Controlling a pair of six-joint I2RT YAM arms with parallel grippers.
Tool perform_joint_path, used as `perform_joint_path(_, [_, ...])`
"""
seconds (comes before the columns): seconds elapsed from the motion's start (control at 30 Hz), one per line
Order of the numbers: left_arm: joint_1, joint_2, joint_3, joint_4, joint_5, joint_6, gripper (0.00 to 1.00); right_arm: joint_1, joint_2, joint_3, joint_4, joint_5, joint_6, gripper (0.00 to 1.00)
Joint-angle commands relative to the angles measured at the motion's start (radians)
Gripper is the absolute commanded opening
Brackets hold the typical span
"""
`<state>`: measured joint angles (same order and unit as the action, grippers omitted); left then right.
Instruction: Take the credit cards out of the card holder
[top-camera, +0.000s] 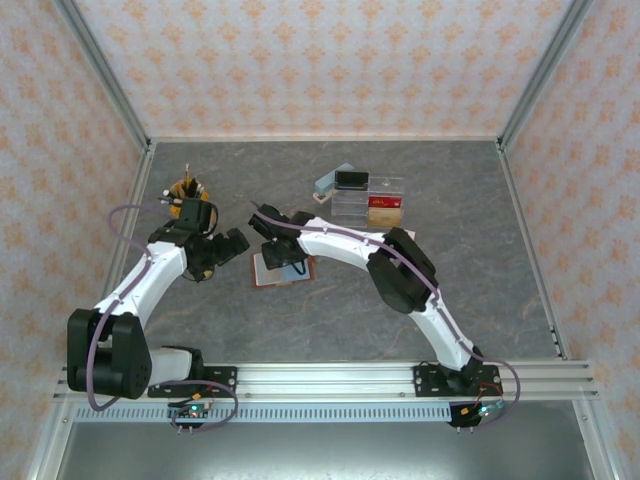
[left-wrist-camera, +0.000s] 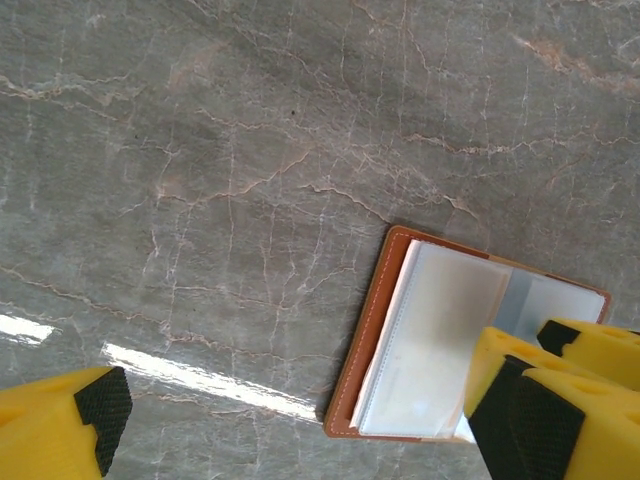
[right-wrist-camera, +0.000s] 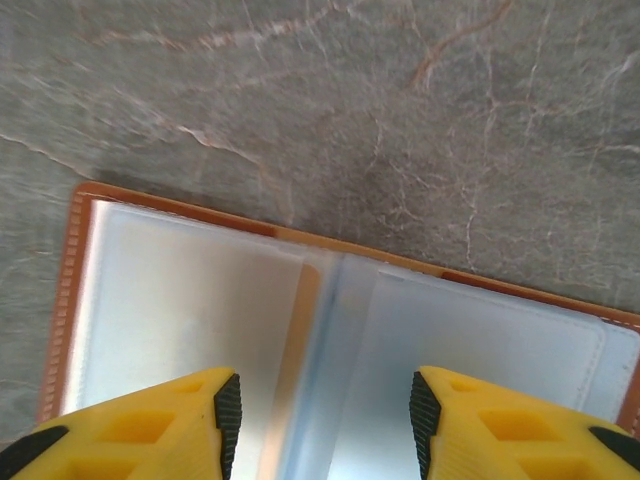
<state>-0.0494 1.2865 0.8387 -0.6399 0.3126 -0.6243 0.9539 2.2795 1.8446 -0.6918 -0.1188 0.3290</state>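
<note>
Plainly both stand spread: left gripper (left-wrist-camera: 300, 420) near the open card holder (left-wrist-camera: 430, 340), right gripper (right-wrist-camera: 322, 420) over it

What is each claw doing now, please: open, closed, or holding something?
Left claw: open, holding nothing.
Right claw: open above the card holder, holding nothing.

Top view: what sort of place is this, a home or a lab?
Probably a lab test booth: wallpapered panels, metal framing, a left arm and right arm bolted to one rail.
</note>
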Motion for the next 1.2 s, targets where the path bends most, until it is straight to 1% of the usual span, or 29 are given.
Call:
perform_joint_path(0.0, [0.011,0.02,-0.021,0.027,0.036,0.004,0.95,0.0,0.048,0.038,-0.095,0.026,-0.022,0.49])
perform_joint_path(0.07, [0.011,0.029,-0.021,0.033,0.064,0.008,0.9,0.0,0.064,0.04,-0.102,0.024,-0.029,0.49])
perform_joint_path(0.17, [0.01,0.041,-0.028,0.051,0.108,0.018,0.8,-0.003,0.091,0.048,-0.126,0.03,-0.033,0.48])
perform_joint_path(0.33, [0.008,0.074,-0.04,0.097,0.194,0.019,0.57,-0.007,0.106,0.022,-0.134,0.039,-0.034,0.39])
perform_joint_path(0.4, [0.003,0.098,-0.045,0.124,0.229,0.014,0.51,-0.012,0.107,0.01,-0.132,0.041,-0.036,0.36])
perform_joint_path(0.5, [-0.021,0.14,-0.041,0.155,0.262,0.009,0.45,-0.015,0.106,-0.004,-0.128,0.031,-0.041,0.34])
perform_joint_path(0.57, [-0.042,0.164,-0.034,0.171,0.268,0.008,0.42,-0.015,0.101,-0.014,-0.119,0.024,-0.046,0.34])
perform_joint_path(0.73, [-0.072,0.219,-0.014,0.205,0.27,0.006,0.32,-0.021,0.093,-0.027,-0.107,0.007,-0.05,0.28])
perform_joint_path(0.9, [-0.076,0.271,-0.015,0.236,0.285,0.0,0.3,-0.027,0.077,-0.044,-0.086,-0.011,-0.05,0.26])
perform_joint_path(1.07, [-0.078,0.309,-0.02,0.303,0.377,0.008,0.3,-0.036,0.059,-0.074,-0.056,-0.036,-0.046,0.24])
perform_joint_path(1.17, [-0.079,0.311,-0.019,0.308,0.356,0.016,0.3,-0.04,0.055,-0.085,-0.042,-0.048,-0.044,0.21])
